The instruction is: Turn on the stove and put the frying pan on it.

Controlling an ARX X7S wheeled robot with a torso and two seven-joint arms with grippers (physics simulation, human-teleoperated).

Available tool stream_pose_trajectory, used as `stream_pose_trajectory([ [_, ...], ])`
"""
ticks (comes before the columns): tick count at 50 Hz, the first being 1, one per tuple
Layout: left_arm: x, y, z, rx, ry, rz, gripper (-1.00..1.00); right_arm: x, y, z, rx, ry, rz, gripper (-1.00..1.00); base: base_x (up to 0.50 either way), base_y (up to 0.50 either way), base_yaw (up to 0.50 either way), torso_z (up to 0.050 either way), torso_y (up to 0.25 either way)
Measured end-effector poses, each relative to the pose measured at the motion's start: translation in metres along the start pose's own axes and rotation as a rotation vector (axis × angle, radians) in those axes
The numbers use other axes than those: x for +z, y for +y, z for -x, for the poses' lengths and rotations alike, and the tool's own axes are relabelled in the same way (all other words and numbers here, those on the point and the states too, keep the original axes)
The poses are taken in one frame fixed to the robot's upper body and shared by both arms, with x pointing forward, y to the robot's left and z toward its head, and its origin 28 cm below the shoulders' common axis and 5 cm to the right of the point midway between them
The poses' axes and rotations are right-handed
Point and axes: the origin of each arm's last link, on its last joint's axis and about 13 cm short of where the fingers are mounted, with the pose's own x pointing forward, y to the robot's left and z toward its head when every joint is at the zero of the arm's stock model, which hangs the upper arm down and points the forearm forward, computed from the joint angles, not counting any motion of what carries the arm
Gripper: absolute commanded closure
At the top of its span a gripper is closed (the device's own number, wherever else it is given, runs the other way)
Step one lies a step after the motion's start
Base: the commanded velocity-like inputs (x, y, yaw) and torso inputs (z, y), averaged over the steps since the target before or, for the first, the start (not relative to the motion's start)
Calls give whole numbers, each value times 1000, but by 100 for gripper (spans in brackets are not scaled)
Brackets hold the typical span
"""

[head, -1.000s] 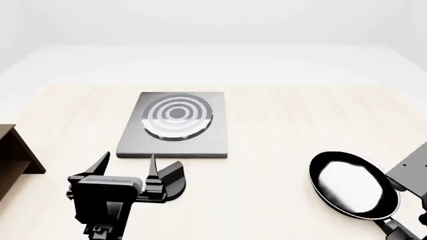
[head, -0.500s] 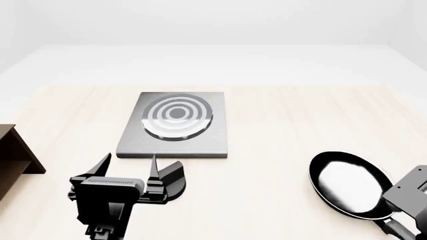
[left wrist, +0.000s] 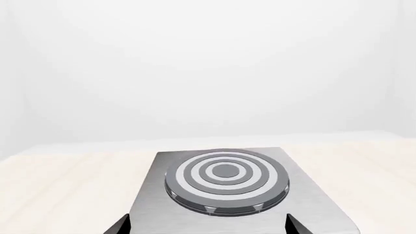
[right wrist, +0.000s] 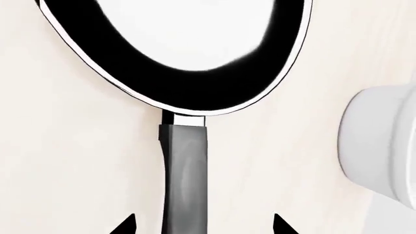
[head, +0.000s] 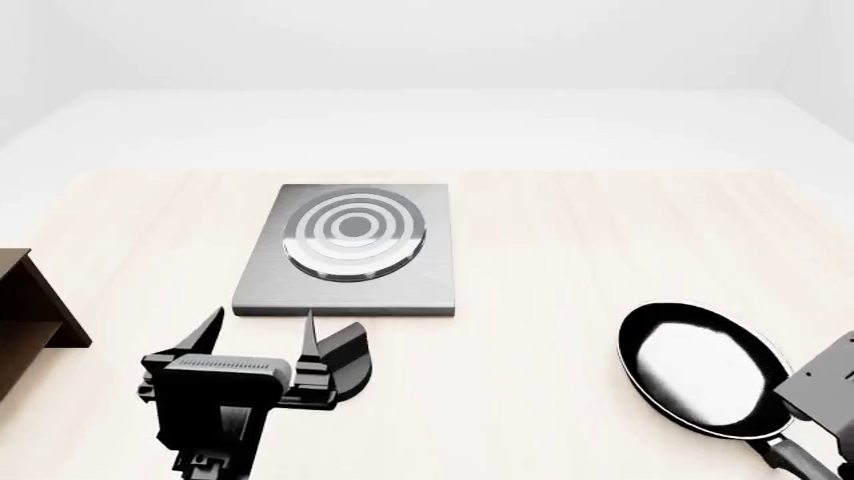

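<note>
The stove [head: 350, 252] is seen lying flat on the pale wooden bench [head: 561, 260], towards the middle of it in the head view. Its round burner [head: 352, 233], made of grey and white rings, sits on the far half of the square metal plate. The knob of the stove is partly visible in the head view, just in front of its near edge.

The left end effector [head: 260, 335] is held above the bench just in front of the near edge of the stove, and no contact with the stove is seen. Its 2 fingers [head: 204, 328] are spread apart and nothing is held between them, so it is released. In the left wrist view the stove [left wrist: 227, 195] is shown straight ahead, with the 2 dark fingertips [left wrist: 295, 225] visible only at the lower edge of that picture.

The frying pan [head: 701, 370] rests on the bench at the right side, well apart from the stove. Its inside is glossy and pale, its rim is black. In the right wrist view the pan [right wrist: 175, 48] and its long dark handle [right wrist: 185, 180] are seen from above, and the handle runs between the 2 fingertips [right wrist: 124, 226] of the right end effector [right wrist: 202, 225]. These fingertips stand apart on each side of the handle and are not touching it, so this end effector is also released. A white bowl [right wrist: 383, 146] is seen just beside the pan. A dark wooden shelf [head: 27, 315] is partly visible at the left edge of the head view.
</note>
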Motion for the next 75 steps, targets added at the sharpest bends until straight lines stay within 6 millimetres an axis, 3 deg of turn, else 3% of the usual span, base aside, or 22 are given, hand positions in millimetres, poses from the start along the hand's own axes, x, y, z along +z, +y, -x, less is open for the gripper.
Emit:
stream_pose_trajectory([
  [29,0,0,-1,4,1,-6,-100,-6,9,-38,50,7,0,-100,0,0,0,0,0],
  [43,-1,0,-1,4,3,-9,-100,-11,6,-42,104,1,-45,-100,2,0,1,0,0],
  [44,-1,0,-1,4,3,-9,-100,-11,6,-42,105,0,-48,100,13,0,3,0,0],
  [62,-2,0,0,8,4,-9,-100,-14,8,-45,18,-16,-44,100,0,0,0,-1,0],
  [75,-1,1,0,11,3,-8,-100,-8,4,-30,9,-51,-29,100,0,0,1,0,0],
])
